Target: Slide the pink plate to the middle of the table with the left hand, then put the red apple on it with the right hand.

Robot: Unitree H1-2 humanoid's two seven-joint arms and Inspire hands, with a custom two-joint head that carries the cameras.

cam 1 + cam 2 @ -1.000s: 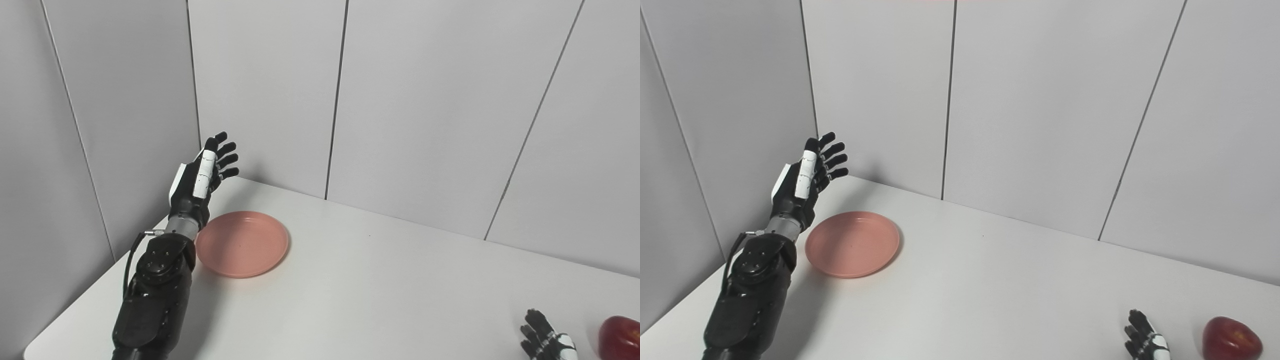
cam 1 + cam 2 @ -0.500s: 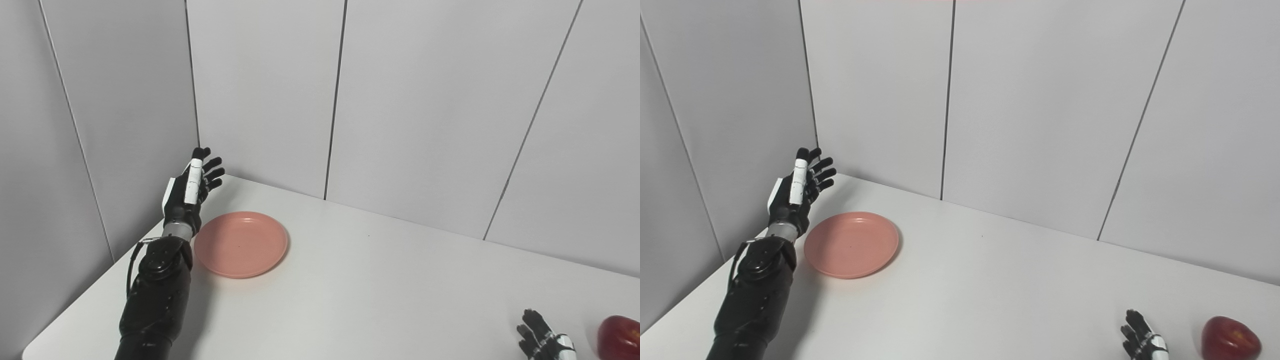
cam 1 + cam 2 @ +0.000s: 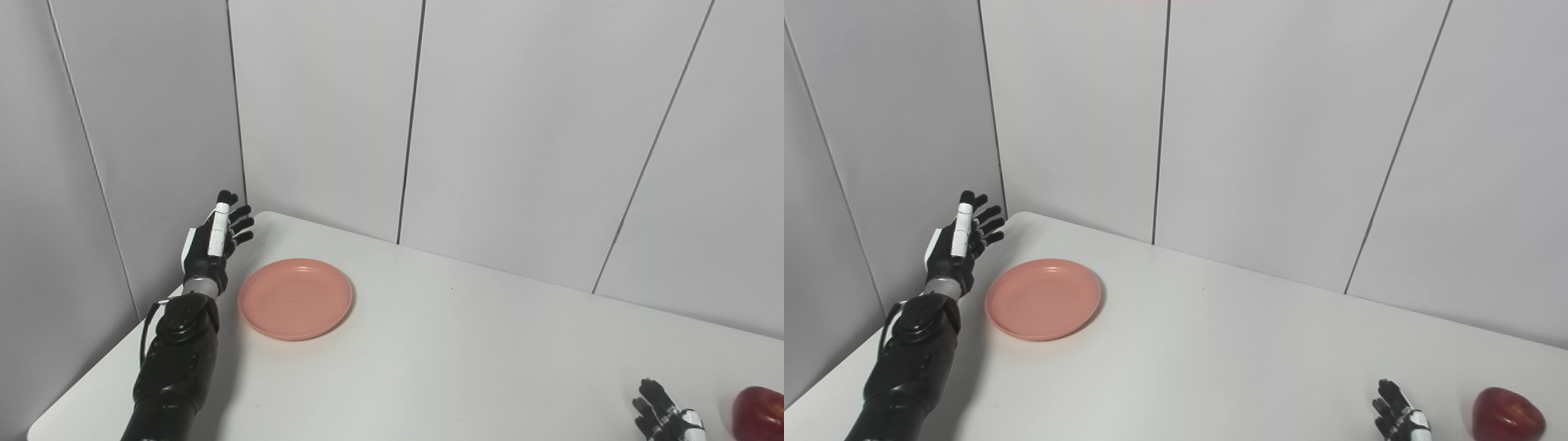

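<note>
The left hand (image 3: 211, 245) is raised with fingers spread apart, empty, just beside the pink plate (image 3: 296, 297) and apart from it. The plate sits near the table's far left corner. The right hand (image 3: 1399, 416) shows only at the bottom edge, fingers apart, holding nothing, near the red apple (image 3: 1508, 415) at the right. The table (image 3: 465, 355) is plain white. Pale grey panelled walls (image 3: 520, 122) with thin dark seams enclose it.

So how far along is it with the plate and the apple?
Nothing is done. The pink plate sits near the table's far left corner. The open left hand is beside it, not touching. The red apple lies beside the open right hand, unheld.
</note>
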